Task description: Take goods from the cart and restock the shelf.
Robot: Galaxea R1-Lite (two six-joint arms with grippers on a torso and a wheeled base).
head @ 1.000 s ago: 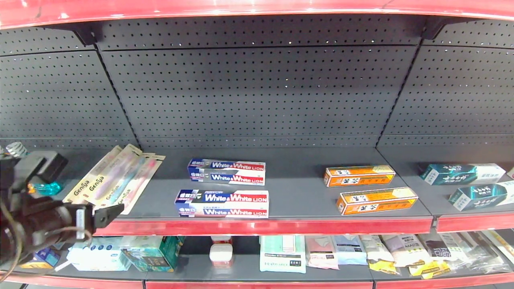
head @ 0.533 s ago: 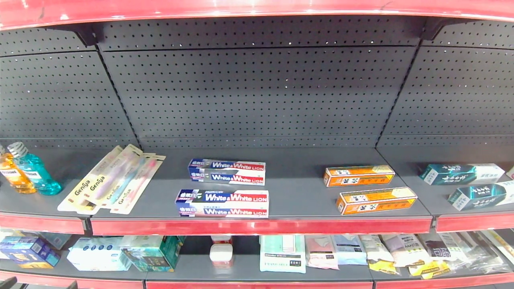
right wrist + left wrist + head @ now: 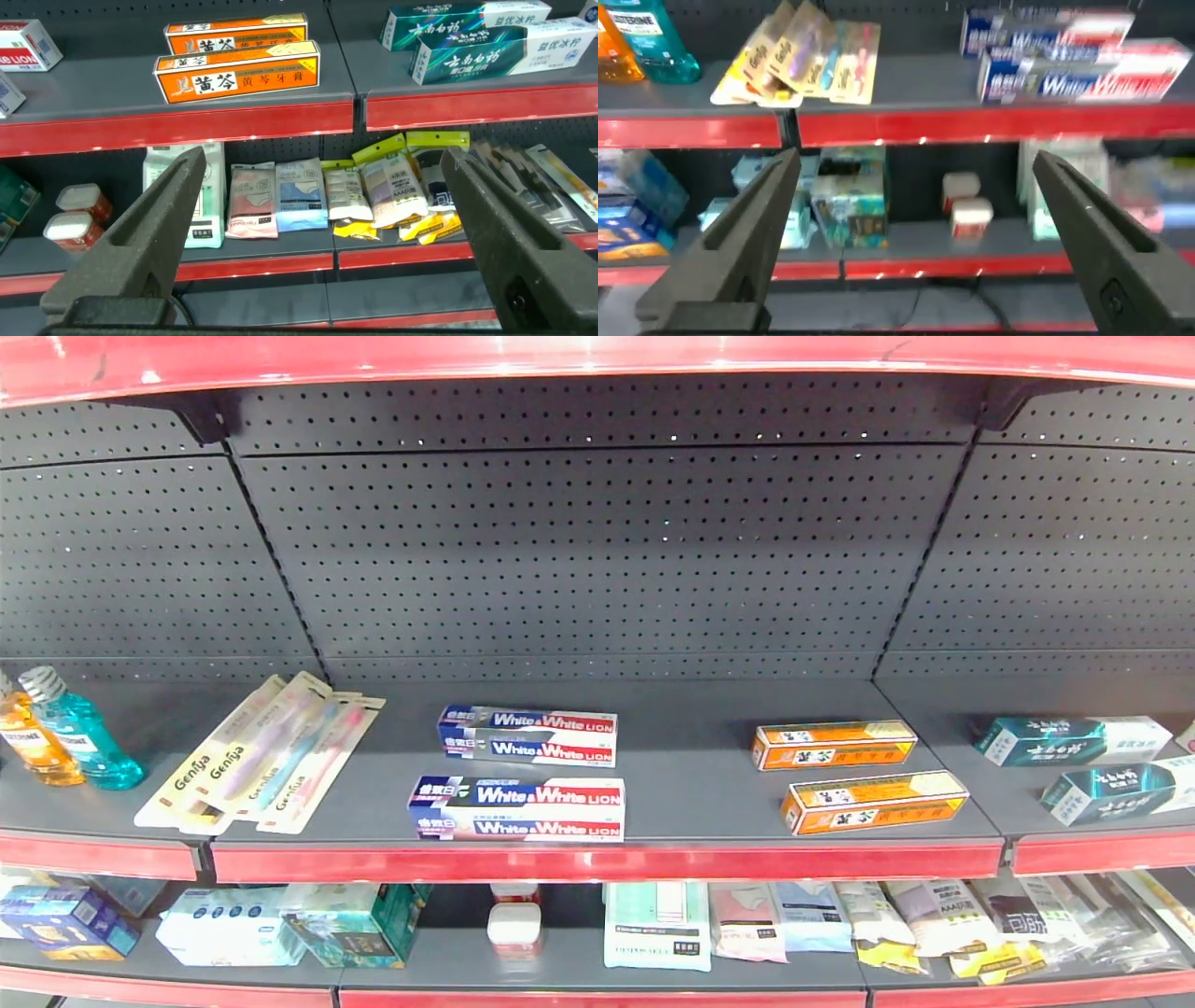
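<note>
The dark shelf with a red front edge [image 3: 607, 861] carries toothbrush packs [image 3: 266, 751], blue-and-white toothpaste boxes [image 3: 518, 810], orange boxes [image 3: 873, 801] and green boxes [image 3: 1074, 739]. My left gripper [image 3: 915, 233] is open and holds nothing. It hangs in front of the shelf, below the toothbrush packs [image 3: 799, 56] and the blue-and-white boxes [image 3: 1074, 75]. My right gripper [image 3: 318, 233] is also open and holds nothing. It faces the lower shelf under the orange boxes [image 3: 238, 73] and the green boxes [image 3: 467, 33].
Two mouthwash bottles [image 3: 79, 733], orange and teal, stand at the shelf's far left. The lower shelf holds boxes [image 3: 350, 919], small jars [image 3: 513, 924] and flat packets [image 3: 374, 187]. Bare shelf surface lies between the product groups and along the perforated back panel [image 3: 597, 560].
The left arm, at the head view's lower left one second ago, has dropped out of that view. The mouthwash bottles it covered now show. The goods have not moved.
</note>
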